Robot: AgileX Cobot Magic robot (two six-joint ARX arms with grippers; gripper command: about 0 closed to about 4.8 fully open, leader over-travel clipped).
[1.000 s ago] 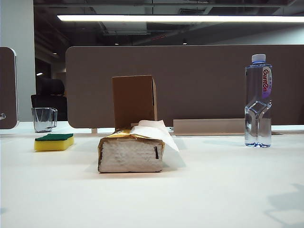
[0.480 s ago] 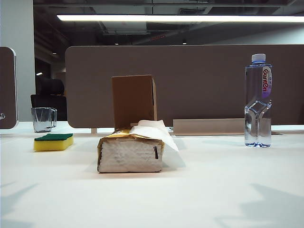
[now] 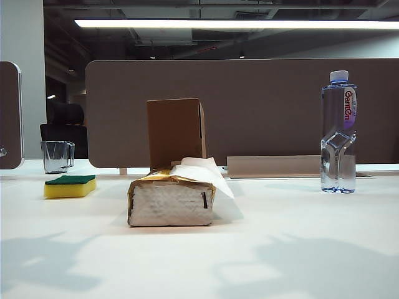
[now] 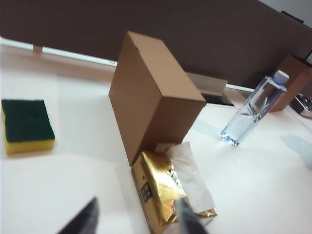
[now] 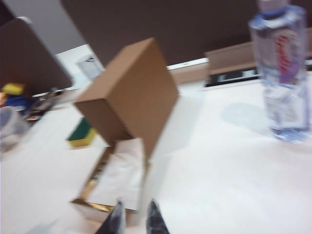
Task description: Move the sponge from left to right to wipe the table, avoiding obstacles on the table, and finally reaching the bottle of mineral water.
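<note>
The yellow sponge (image 3: 70,185) with its green top lies at the far left of the white table (image 3: 299,212). At the middle stand the obstacles: a gold tissue pack (image 3: 171,199) and, behind it, an upright brown box (image 3: 176,132). The bottle of mineral water (image 3: 338,134) stands at the far right. Neither gripper shows in the exterior view, only their shadows. My left gripper (image 4: 138,217) is partly open in the air short of the tissue pack (image 4: 170,192), away from the sponge (image 4: 27,126). My right gripper (image 5: 135,214) is narrowly open in the air short of the tissue pack (image 5: 117,180), holding nothing.
A clear glass cup (image 3: 57,156) stands behind the sponge. A grey partition (image 3: 249,106) closes the table's far edge, with a low beige strip (image 3: 274,166) along its foot. Small clutter (image 5: 19,102) lies past the table's left end.
The arms' shadows have spread across the front of the table on both sides. The sponge, tissue pack, box and bottle have not moved.
</note>
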